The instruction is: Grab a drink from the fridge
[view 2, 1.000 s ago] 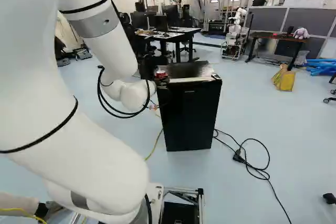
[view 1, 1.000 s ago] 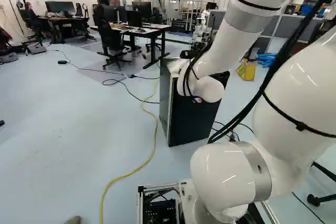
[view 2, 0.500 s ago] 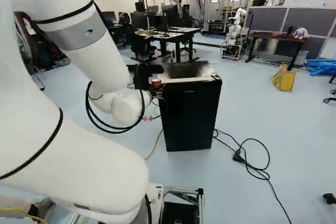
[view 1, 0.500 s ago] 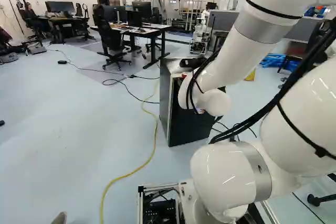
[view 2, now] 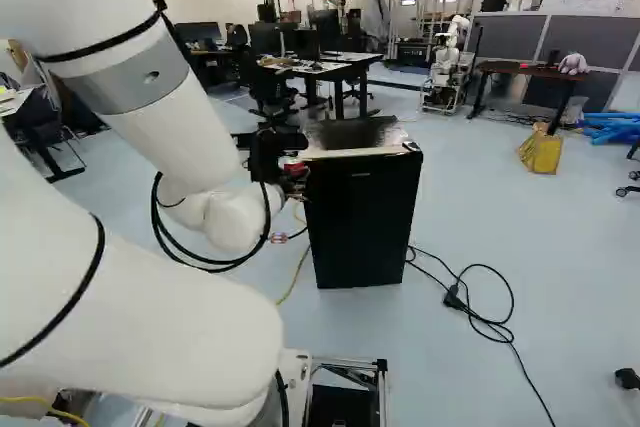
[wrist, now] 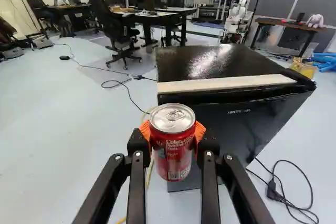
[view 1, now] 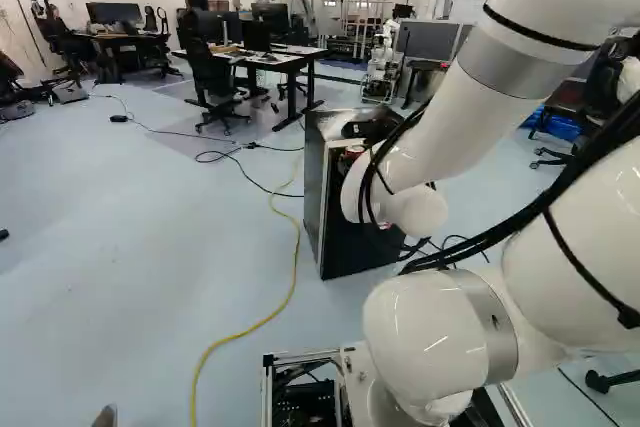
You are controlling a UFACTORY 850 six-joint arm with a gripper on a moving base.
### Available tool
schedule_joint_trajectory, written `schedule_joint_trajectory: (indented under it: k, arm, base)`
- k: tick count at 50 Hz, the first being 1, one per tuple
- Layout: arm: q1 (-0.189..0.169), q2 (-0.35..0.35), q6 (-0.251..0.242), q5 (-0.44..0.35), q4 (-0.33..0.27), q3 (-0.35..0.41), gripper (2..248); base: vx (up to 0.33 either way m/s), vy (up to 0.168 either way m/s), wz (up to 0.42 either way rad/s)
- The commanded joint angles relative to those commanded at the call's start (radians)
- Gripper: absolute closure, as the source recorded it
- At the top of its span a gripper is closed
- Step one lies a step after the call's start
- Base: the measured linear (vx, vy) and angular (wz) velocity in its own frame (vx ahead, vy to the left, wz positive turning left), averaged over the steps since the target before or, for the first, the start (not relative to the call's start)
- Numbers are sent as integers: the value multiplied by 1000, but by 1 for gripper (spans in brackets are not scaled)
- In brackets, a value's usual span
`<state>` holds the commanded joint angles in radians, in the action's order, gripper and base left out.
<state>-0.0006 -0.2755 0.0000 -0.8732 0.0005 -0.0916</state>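
- Can (wrist: 172, 153) of cola stands upright between the orange pads (wrist: 144, 129) of the hand (wrist: 172, 131), which grips it from both sides. The grab looks done; carrying the drink safely seems to be what remains.
- It is out of the fridge (wrist: 226, 129), in front of its near corner. If the robot swings it back that way, the can could knock the top edge or front; how wide the gap is, nobody can tell from here.
- The pads press on a smooth metal side. Should it be cold and damp, a quick turn or sudden stop might let it slide down and drop to the floor (view 1: 100, 247).
- Too much squeeze could dent the thin wall; too little would let the can twist or tip.
- Black cables (view 1: 585, 179) hang along the arm (view 2: 185, 132). A wide sweep might snag their loops on the fridge corner and jerk the hand.
- If the base drives off, its wheels could catch the yellow cable (view 1: 297, 257) or the power cord (view 2: 455, 297) on the floor, and the jolt would shake the drink.
- A rough landing later could fizz it up or topple it.
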Motion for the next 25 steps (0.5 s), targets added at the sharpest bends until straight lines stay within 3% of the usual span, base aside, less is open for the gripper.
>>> schedule_joint_trajectory:
  k: [25]
  arm:
    - [1,-4,0,1,-1,4,153]
  base:
    - [0,0,0]
